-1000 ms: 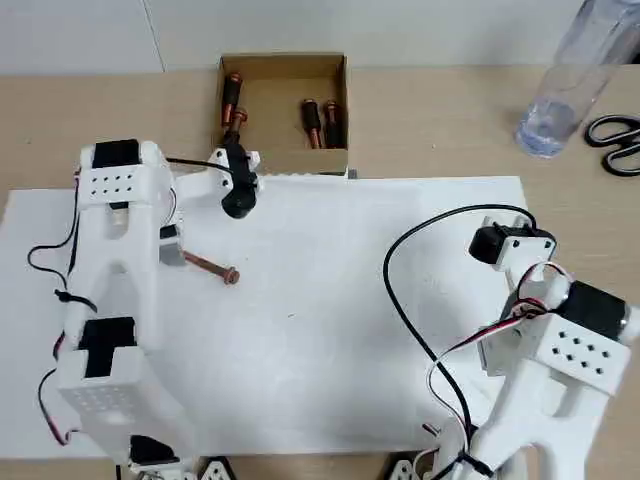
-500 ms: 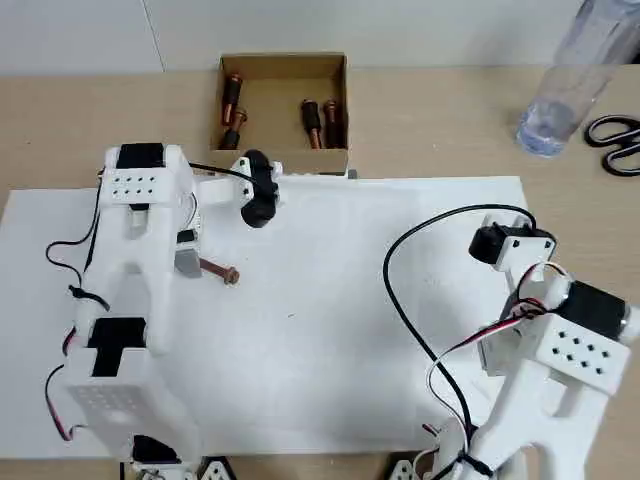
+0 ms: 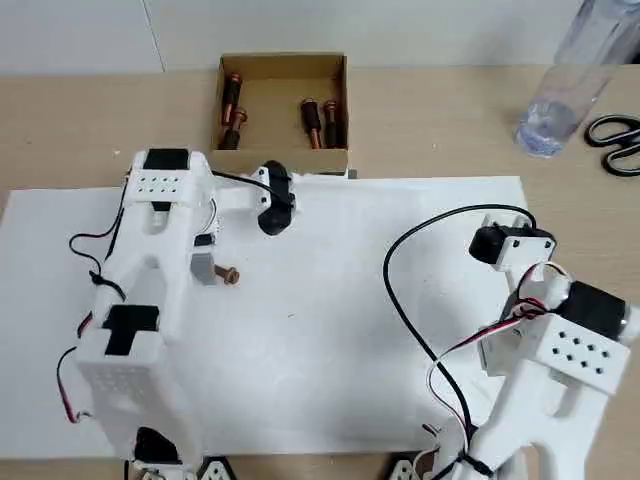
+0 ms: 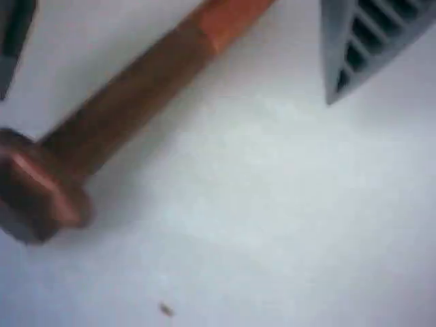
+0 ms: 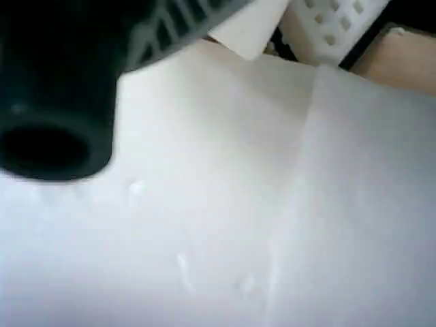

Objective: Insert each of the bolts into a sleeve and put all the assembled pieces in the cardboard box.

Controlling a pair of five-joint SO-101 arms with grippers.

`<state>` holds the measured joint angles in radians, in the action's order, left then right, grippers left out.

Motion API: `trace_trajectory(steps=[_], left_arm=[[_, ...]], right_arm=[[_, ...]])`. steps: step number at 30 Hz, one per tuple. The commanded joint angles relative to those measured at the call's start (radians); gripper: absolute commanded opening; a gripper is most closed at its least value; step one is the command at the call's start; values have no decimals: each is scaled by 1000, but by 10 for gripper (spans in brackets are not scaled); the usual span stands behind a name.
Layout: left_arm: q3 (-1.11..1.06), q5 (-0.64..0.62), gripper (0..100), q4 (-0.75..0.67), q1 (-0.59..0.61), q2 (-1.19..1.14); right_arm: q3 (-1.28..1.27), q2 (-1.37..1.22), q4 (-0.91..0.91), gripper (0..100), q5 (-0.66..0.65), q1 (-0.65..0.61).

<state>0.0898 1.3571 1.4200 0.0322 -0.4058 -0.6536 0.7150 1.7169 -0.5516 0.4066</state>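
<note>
A copper bolt [image 3: 229, 275] lies on the white sheet, its hex head poking out beside my left arm. In the left wrist view the bolt [image 4: 129, 88] runs between the two fingers, which stand apart on either side of its shaft, so my left gripper [image 4: 170, 68] is open just above it. The right arm [image 3: 560, 345] rests at the sheet's right edge. My right gripper [image 5: 82, 41] is shut on a black sleeve [image 5: 51, 116], whose hollow end faces the camera. The cardboard box [image 3: 270, 115] at the back holds several assembled pieces [image 3: 312, 122].
A white paper sheet [image 3: 350, 330] covers the work area. A clear plastic bottle [image 3: 560, 90] and black scissors [image 3: 618, 140] lie at the back right. A black cable [image 3: 400, 290] loops over the sheet beside the right arm.
My left arm has swung away from the box and rightward over the bolt, now covering most of its shaft. The right arm has not moved.
</note>
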Motion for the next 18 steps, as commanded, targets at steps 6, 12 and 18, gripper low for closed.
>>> trace_trajectory(steps=[6, 12, 18], left_arm=[[8, 506, 276, -31, -28, -49], [8, 506, 185, -28, -43, -92], [8, 505, 173, -23, -51, -91]], right_arm=[[5, 22, -1, 4, -5, 7], [5, 18, -2, 4, -3, 5], [5, 18, -2, 4, -3, 5]])
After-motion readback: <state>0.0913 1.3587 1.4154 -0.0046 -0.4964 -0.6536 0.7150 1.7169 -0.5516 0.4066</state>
